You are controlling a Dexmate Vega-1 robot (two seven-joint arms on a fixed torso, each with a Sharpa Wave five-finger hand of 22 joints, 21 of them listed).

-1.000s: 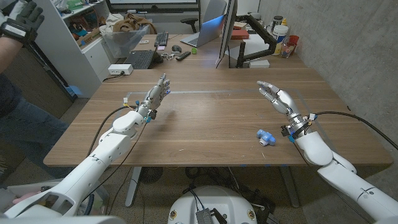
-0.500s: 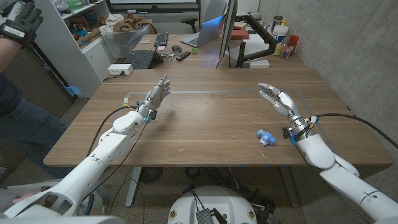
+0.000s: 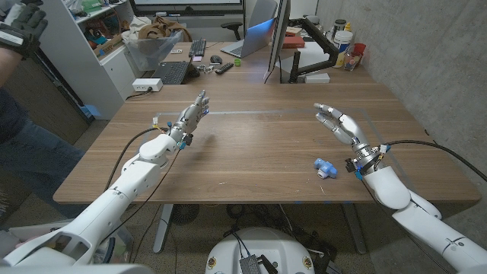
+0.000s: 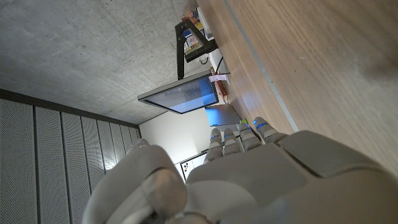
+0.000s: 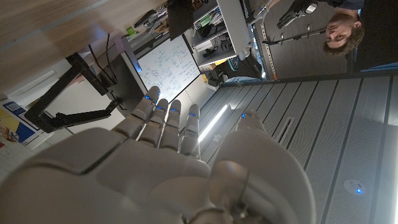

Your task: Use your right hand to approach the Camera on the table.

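My right hand point(image 3: 340, 123) hangs above the wooden table point(image 3: 259, 152) on its right side, fingers held apart and stretched forward, with nothing in it; from my right wrist I see the same hand point(image 5: 168, 168) from behind, fingers point(image 5: 163, 121) straight and loosely spread. The Camera point(image 3: 325, 167) lies on the bare wood near the front edge, on the near side of my right hand and just beside my right wrist, apart from the fingers. It is a small light-blue piece with a white part at its near end; it is too small for me to make out a lens or buttons. My left hand point(image 3: 191, 118) is over the left side of the table, well apart from the Camera, fingers extended close together and holding nothing. A monitor point(image 3: 276, 34) stands at the far edge.
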